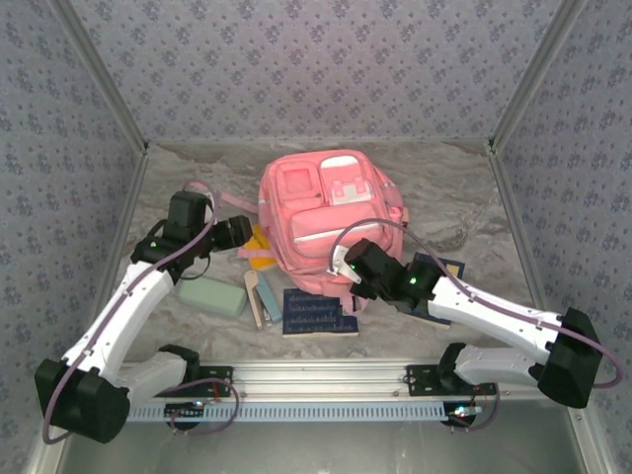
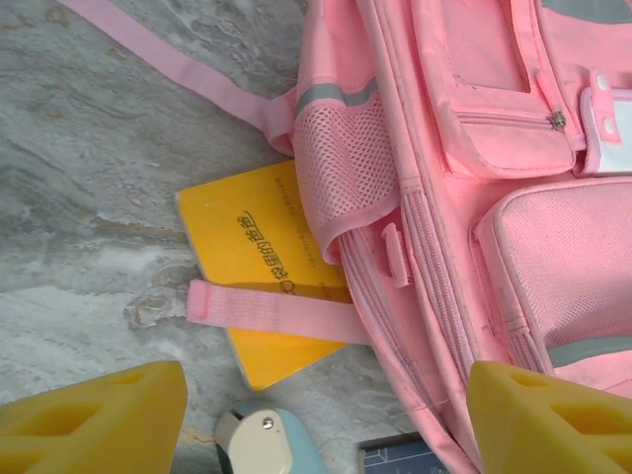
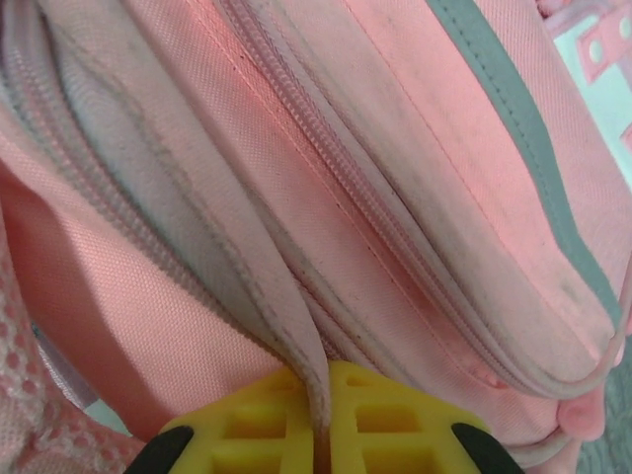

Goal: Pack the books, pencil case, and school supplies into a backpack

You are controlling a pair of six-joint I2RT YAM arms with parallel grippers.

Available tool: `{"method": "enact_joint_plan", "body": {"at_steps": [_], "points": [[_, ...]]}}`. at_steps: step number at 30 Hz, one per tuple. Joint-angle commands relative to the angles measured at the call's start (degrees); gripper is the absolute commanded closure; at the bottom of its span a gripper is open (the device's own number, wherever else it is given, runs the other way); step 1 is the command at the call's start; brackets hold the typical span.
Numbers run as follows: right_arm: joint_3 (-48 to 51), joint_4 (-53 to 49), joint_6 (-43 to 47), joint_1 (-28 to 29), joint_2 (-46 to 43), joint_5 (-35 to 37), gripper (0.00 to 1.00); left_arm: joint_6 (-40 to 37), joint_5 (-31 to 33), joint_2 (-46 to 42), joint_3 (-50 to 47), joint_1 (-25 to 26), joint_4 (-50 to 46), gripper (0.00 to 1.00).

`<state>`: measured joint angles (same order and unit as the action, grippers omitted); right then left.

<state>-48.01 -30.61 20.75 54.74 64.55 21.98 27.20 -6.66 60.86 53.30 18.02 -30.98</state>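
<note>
Pink backpack (image 1: 316,222) lies front-up at the table's centre, its long axis running near to far and its small pockets at the far end. A yellow book (image 2: 252,262) under its left side bears black Chinese characters (partly hidden by mesh). The right gripper (image 3: 318,410) is clenched on a backpack seam. The left gripper (image 2: 326,410) is spread and empty.

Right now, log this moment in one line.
left hand: open, by yellow book | right hand: shut on backpack fabric | yellow book: partly under backpack
</note>
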Motion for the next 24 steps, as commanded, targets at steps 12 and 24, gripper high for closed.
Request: {"method": "enact_joint_plan", "body": {"at_steps": [12,24], "points": [[-3.69,18.45,-13.52,-0.37,4.32,-21.75,0.9,2.59,-0.84,-0.09,4.48,0.25,-2.35,0.3],[-6.74,17.81,-25.02,-4.01,0.06,-26.47,0.38,-6.76,-0.76,9.17,15.98,11.08,-12.06,0.28]]}}
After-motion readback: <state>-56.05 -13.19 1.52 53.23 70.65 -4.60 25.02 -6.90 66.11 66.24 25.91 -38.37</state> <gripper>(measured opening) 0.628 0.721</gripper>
